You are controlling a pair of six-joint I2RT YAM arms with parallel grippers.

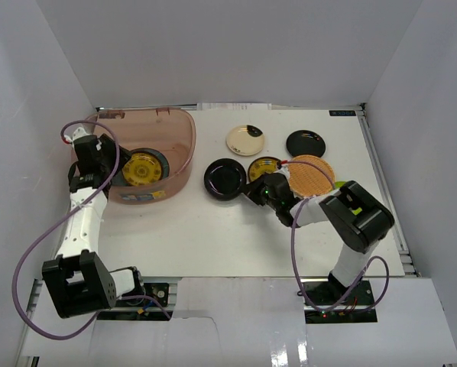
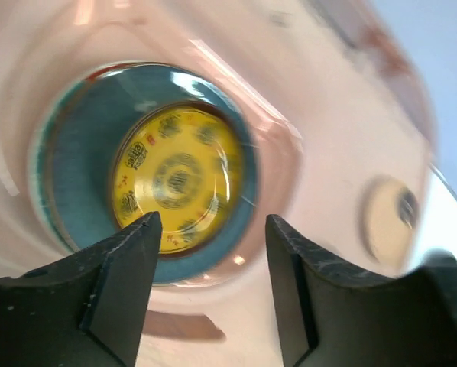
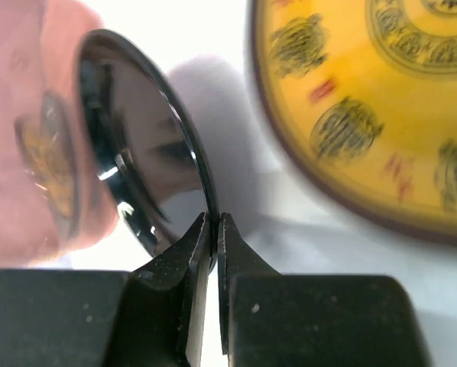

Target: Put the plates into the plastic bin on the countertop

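The pinkish plastic bin [image 1: 179, 130] stands at the back left of the white countertop [image 1: 213, 229]. In it a yellow patterned plate [image 1: 142, 168] lies on a large teal plate [image 2: 68, 183]. My left gripper [image 1: 112, 170] is open and empty above the bin's left side, its tips [image 2: 213, 229] well above the yellow plate [image 2: 176, 176]. My right gripper [image 1: 251, 187] is shut on the rim of a black plate [image 1: 225, 178], which stands tilted in the right wrist view [image 3: 148, 164], pinched between the tips [image 3: 215, 222]. The second yellow plate [image 3: 366, 99] lies just beside it.
On the countertop lie a cream plate [image 1: 245, 140], another black plate [image 1: 306, 143], the second yellow plate [image 1: 265, 168] and an orange woven-look plate [image 1: 311, 176]. A lime green plate [image 1: 354, 205] shows partly under the right arm. White walls surround the countertop.
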